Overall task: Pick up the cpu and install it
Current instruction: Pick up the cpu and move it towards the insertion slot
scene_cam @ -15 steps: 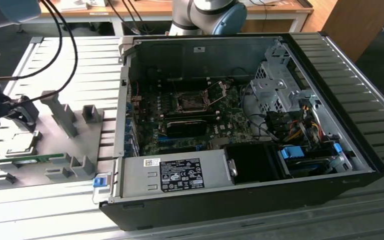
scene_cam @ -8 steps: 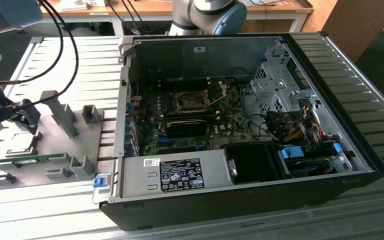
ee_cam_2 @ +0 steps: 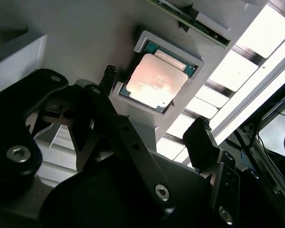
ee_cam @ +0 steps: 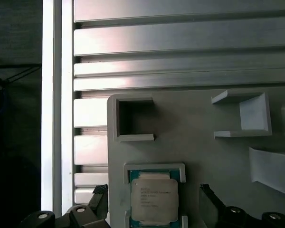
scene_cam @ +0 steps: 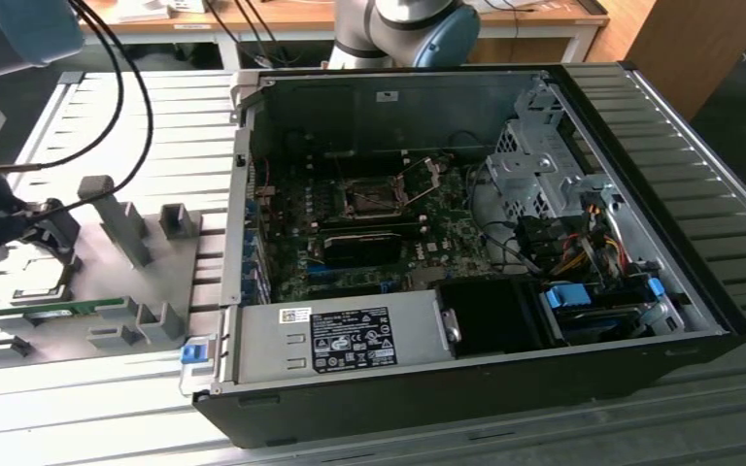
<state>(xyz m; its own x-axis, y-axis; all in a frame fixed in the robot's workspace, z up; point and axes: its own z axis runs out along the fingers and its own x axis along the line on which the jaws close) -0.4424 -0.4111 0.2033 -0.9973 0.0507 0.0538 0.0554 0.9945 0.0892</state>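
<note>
Silver-topped, the cpu (ee_cam: pixel 153 199) lay in its grey holder (ee_cam: pixel 154 167) while the gripper (ee_cam_2: pixel 154 105) hovered over it, fingers (ee_cam_2: pixel 198 142) spread wide on either side.

Robotics lab, slatted metal workbench (scene_cam: pixel 703 131), opened computer case (scene_cam: pixel 477 398), grey fixture plate (scene_cam: pixel 198 267)

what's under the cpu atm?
The cpu lies in a grey holder pocket on the grey fixture plate; the pocket's raised rim shows around it. The pocket floor beneath is covered by the chip.
</note>
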